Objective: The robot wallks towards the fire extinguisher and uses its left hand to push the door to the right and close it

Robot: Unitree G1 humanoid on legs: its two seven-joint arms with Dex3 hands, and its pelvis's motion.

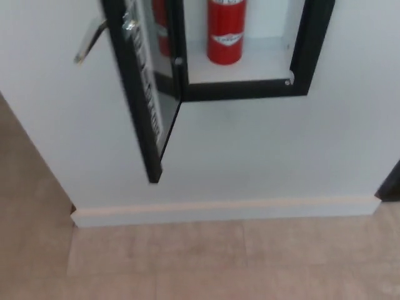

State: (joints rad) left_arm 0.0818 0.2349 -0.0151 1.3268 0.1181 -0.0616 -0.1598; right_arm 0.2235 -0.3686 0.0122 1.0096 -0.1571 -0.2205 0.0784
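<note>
Neither hand shows in the head view, so whether the fingers are apart or together cannot be told, and places can only be given against where the left hand would come in, from the picture's left edge.

The door [142, 94] stands swung out from the cabinet [300, 87], hinged along its right edge and jutting toward the camera, its free lower corner hanging well above the baseboard [225, 209]. Its outer face turns toward the left, the side from which the left hand would arrive. A metal handle [90, 39] sticks out from that face near the top, though blur makes its shape hard to read. Behind the door, in the white recess, the fire extinguisher [225, 31] stands upright on the shelf, clear of the frame.

The walk looks nearly done; the push is not yet begun.

Risks, as a judgement: the door is seen almost edge-on, so a hand coming straight forward could strike the thin edge or slip past to the inner side and swing it wider. A hand aimed high could catch on the handle. A push close to the hinge would turn the door poorly, and too hard a shove might bounce it off the frame.
</note>
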